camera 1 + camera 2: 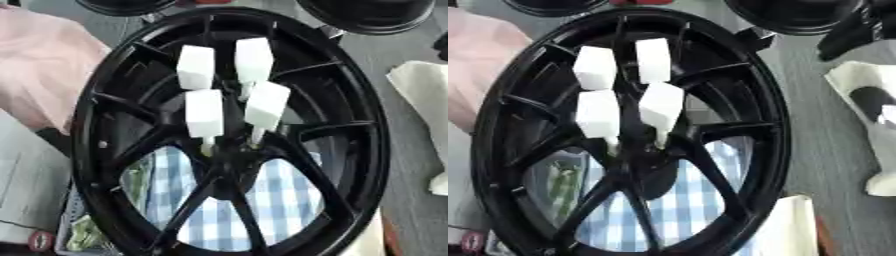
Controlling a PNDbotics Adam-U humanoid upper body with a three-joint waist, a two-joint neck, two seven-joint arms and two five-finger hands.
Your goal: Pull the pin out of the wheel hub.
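left eye view is filled by a black wheel hub [363, 150] standing nearly face-on to the camera, its spokes running from the rim to a dark centre. four white block-shaped pins stand out from that centre in a close cluster. the upper left pin [195, 66] and the upper right pin [253, 59] sit side by side, and just below them are the lower left pin [204, 113] and the lower right pin [266, 105]. the two lower pins show thin pale stems that run down into the hub's centre; the upper right pin also shows a short stem beneath it. all four pins are seated in the hub.

through the lower gaps between the spokes a blue and white checked cloth [271, 195] shows behind the wheel. a pink cloth [39, 65] lies at the left edge, and a white object [424, 90] rests on the grey tabletop [411, 165] at the right. two dark round shapes sit at the top edge.

right eye view shows a black shape [846, 37] at the upper right corner, too unclear to say what it is. neither the left nor the right hand can be made out in either view, so how open they are cannot be told.
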